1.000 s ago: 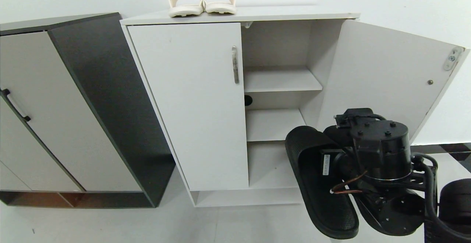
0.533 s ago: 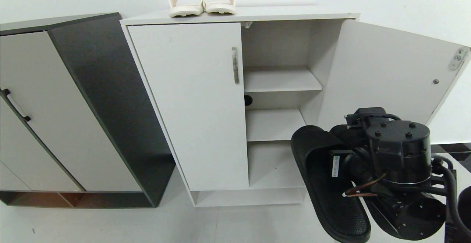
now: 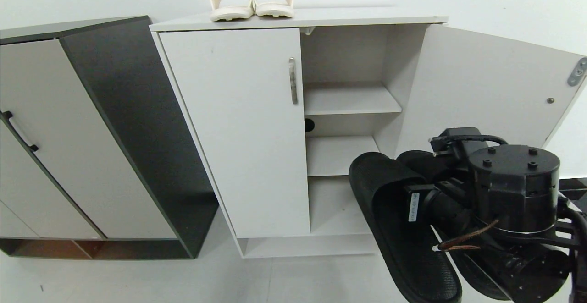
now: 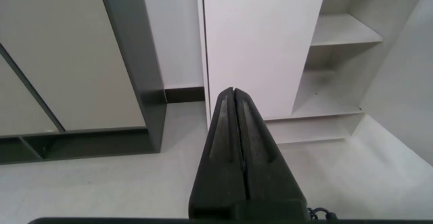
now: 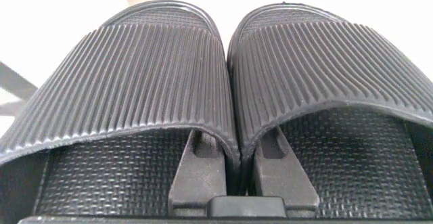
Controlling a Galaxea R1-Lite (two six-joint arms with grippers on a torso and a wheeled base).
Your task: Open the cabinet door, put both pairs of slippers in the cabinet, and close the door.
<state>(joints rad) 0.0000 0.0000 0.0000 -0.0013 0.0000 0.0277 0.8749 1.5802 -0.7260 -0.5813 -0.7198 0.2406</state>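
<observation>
The white cabinet [image 3: 229,124] has its right door [image 3: 481,92] swung open and its left door shut; three bare shelves [image 3: 348,99] show inside. A cream pair of slippers [image 3: 251,2] rests on the cabinet top. My right gripper [image 5: 230,166] is shut on the black pair of slippers [image 3: 403,229], pinching the two inner edges together, and holds them in front of the lower part of the opening, toes toward the cabinet. My left gripper [image 4: 233,105] is shut with nothing in it, low above the floor before the cabinet.
A second cabinet [image 3: 91,133] with dark sides and a black handle stands to the left, close against the white one. Pale floor [image 3: 275,280] runs in front of both. The open door reaches out to the right beside my right arm.
My right arm has shifted the black slippers slightly up and toward the cabinet opening. The open door has swung a little wider.
</observation>
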